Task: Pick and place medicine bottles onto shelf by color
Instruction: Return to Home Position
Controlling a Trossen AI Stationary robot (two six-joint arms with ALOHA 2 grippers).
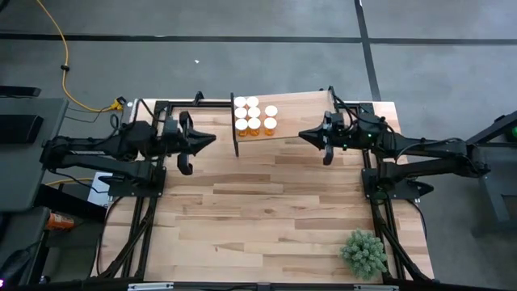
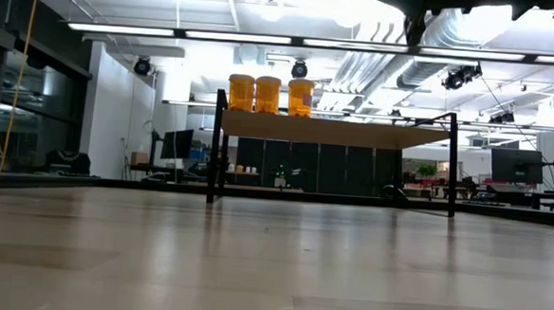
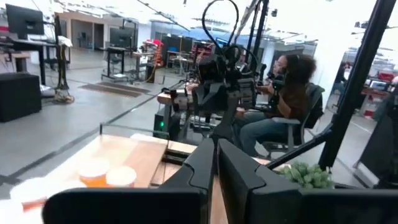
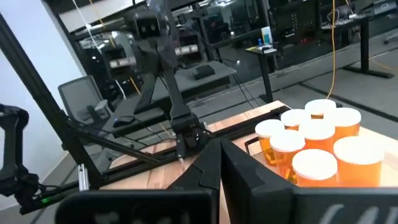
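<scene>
The medicine bottles stand in a tight cluster at the left end of the shelf, white caps up, orange bodies touching or nearly so. From bench level three of them show in a row along the board's near edge, upright. The shelf itself sits at the back of the bench, between the two arms.

The left claw hangs just off the shelf's left end, pointing toward it. Its two dark fingers are pressed together with only a thin seam between them, and nothing is caught in them. The right claw faces it from the other side, by the front edge of the shelf's right half. Its fingers are likewise drawn together and hold nothing. The bottles lie between the two claws, closer to the left one, and neither claw touches them.

A small green plant sits well apart at the bench's front right corner. Beyond the bench a person sits in a chair.
</scene>
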